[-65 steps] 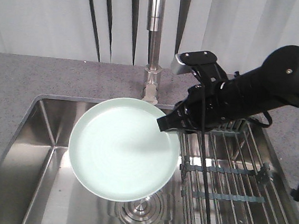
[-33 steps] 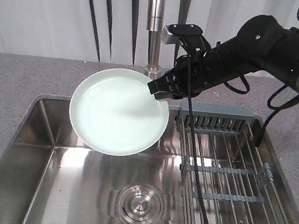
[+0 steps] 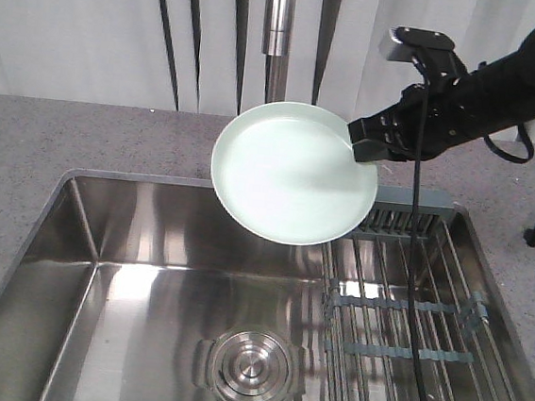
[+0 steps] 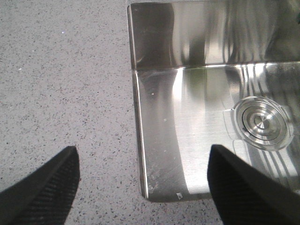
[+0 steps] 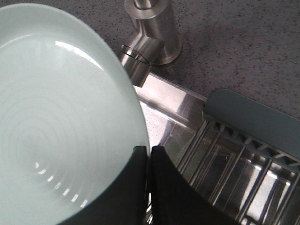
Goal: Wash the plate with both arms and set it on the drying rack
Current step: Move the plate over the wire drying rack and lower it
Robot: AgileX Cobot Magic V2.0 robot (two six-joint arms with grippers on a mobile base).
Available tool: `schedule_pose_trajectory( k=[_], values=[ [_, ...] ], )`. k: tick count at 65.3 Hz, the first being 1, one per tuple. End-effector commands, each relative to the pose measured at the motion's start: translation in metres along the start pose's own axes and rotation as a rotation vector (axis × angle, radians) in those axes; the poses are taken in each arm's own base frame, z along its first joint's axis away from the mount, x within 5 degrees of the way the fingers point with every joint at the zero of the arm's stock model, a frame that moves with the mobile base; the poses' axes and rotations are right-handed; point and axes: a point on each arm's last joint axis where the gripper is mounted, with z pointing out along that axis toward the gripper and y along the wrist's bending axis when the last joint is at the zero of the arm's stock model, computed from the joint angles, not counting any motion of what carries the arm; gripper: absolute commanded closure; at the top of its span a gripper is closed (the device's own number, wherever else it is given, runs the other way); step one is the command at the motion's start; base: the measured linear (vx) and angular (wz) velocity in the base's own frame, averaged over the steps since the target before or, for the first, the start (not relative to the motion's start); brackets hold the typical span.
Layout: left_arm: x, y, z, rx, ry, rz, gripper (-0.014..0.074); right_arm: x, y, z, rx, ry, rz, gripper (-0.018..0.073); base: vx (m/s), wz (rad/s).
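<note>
right hand (image 3: 360, 145): clamped on plate (image 3: 294, 175) rim | left hand (image 4: 141, 150): fingers (image 4: 47, 187) apart

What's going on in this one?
The right gripper is clamped on the rim of the mint-green plate, holding it in the air near the back of the sink, beside the drying rack. The left gripper is open and empty above the sink's corner and the countertop. The plate is not yet racked.

A kitchen: below the fingers (image 3: 373, 135) of the right gripper (image 3: 356, 145) lies a stainless steel sink (image 3: 138, 264) with a wire drying rack (image 3: 407, 328); a tap (image 3: 279, 22) rises beside them, with speckled grey countertop (image 3: 65, 134) around.
</note>
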Motion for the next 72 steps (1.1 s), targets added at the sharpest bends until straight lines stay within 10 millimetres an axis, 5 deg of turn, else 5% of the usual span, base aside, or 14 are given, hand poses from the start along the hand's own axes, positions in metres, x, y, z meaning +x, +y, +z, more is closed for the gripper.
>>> schedule_pose_trajectory(
  k=[1, 41, 72],
  values=[
    [-0.011, 0.000, -0.004, 0.003, -0.071, -0.010, 0.0062, -0.002, 0.003, -0.040, 0.034, -0.131, 0.005, 0.0564, 0.00, 0.00],
    [-0.011, 0.000, -0.004, 0.003, -0.071, -0.010, 0.0062, 0.100, -0.035, -0.097, 0.234, -0.064, 0.156, 0.0564, 0.00, 0.00],
    [-0.011, 0.000, -0.004, 0.003, -0.071, -0.010, 0.0062, 0.131, -0.065, -0.080, 0.404, 0.105, 0.108, 0.0564, 0.00, 0.00]
  ],
)
